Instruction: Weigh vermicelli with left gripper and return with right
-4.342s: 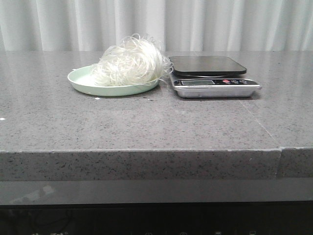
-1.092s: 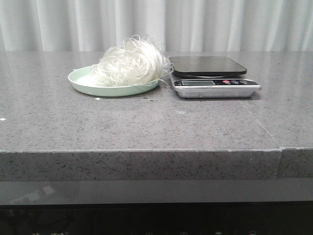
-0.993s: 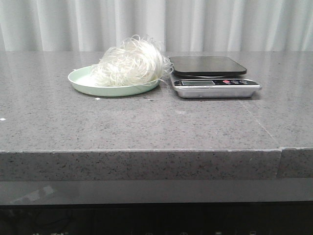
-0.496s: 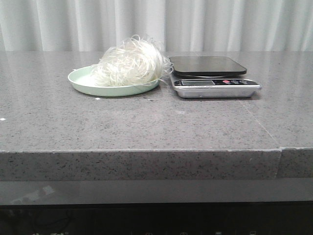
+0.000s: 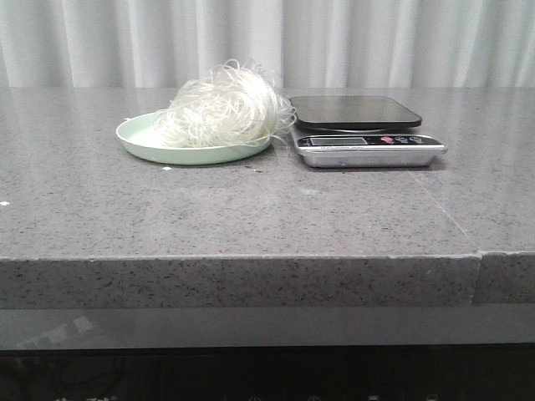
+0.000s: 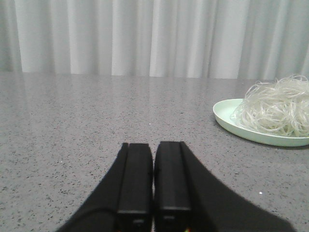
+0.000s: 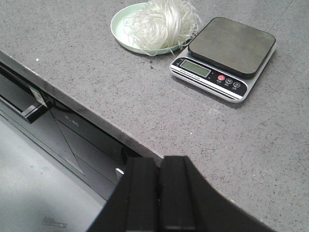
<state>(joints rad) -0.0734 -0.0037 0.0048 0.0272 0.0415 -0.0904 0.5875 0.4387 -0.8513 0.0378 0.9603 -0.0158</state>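
The vermicelli sits heaped on a pale green plate, which rests on the grey speckled tabletop. Taking the plate as the landmark, the noodle nest covers its half toward the scale, with loose loops spilling over that rim, while the other half of the plate is bare. A digital kitchen scale stands just beside the plate, on the robot's right of it, its dark weighing platform carrying nothing and its silver front panel with display and buttons facing the robot. White curtains hang beyond the plate, past the far edge of the tabletop.

The left gripper hovers low over the tabletop, well apart from the plate, its two fingers pressed together and holding nothing. The right gripper hangs out past the tabletop's front edge, well apart from the plate and higher than it, fingers likewise closed together and empty.
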